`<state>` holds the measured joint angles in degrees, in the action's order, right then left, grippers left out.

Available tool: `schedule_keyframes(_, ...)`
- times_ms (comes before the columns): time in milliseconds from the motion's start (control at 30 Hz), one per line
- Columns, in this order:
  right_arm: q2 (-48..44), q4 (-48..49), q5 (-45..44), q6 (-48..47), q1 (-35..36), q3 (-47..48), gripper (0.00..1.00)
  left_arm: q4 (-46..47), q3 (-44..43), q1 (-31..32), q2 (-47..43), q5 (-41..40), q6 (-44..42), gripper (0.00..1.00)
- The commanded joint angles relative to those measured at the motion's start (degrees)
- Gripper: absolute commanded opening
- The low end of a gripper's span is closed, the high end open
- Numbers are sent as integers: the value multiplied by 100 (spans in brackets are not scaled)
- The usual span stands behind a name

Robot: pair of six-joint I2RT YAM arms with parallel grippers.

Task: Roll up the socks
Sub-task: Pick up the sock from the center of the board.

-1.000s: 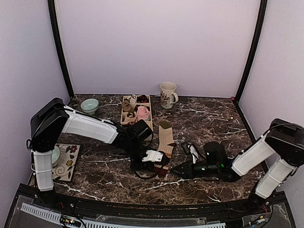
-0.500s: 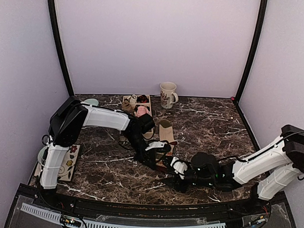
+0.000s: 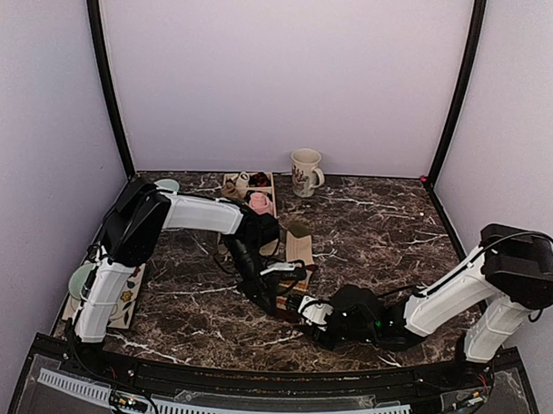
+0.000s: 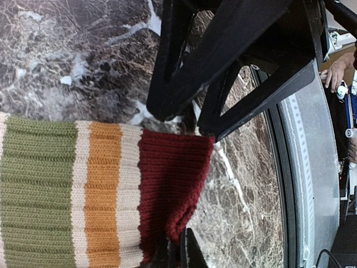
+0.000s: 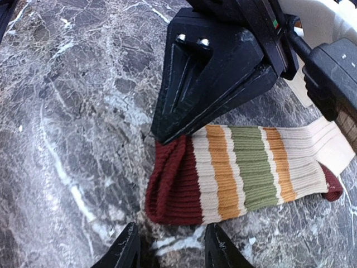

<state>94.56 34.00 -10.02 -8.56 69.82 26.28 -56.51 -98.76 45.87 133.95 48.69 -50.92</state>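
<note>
Right gripper [image 5: 170,248] has slid left across the table [image 3: 385,220] and now sits just near of the striped sock [image 5: 245,167], at its maroon cuff, jaws part open and holding nothing. Left gripper [image 5: 160,136] stays pinched shut on that cuff's corner (edge already curling over). Sock lies mid-table, toe far; I judge the roll is only starting.

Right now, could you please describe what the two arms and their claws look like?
The left arm and right arm have white shells on the long links and bulky black joints. The left claw is a black wedge with two silver screws, and a black cable runs from its body. The right claw has black, rounded fingertips.
</note>
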Motion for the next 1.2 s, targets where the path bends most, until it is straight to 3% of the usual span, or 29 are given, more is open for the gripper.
schedule_keyframes(0,253,621,-125,-136,40,228,38,-453,-46,19,96,-113,-148,0)
schedule_keyframes(667,864,643,119,-193,58,526,34,-594,-142,1,94,-127,-185,0)
schedule_keyframes(767,993,684,67,-191,58,603,28,-630,-172,-20,96,-140,-205,0)
schedule_keyframes(800,1020,772,-6,-107,58,608,13,-674,-196,-64,96,-123,-211,0)
schedule_keyframes(900,991,796,-64,22,56,539,5,-686,-196,-86,92,-144,-230,0)
schedule_keyframes(1000,930,847,-44,215,54,431,0,-694,-194,-87,94,-178,-237,0)
schedule_keyframes(1167,883,932,146,538,44,296,0,-621,-192,-87,75,-262,-185,0)
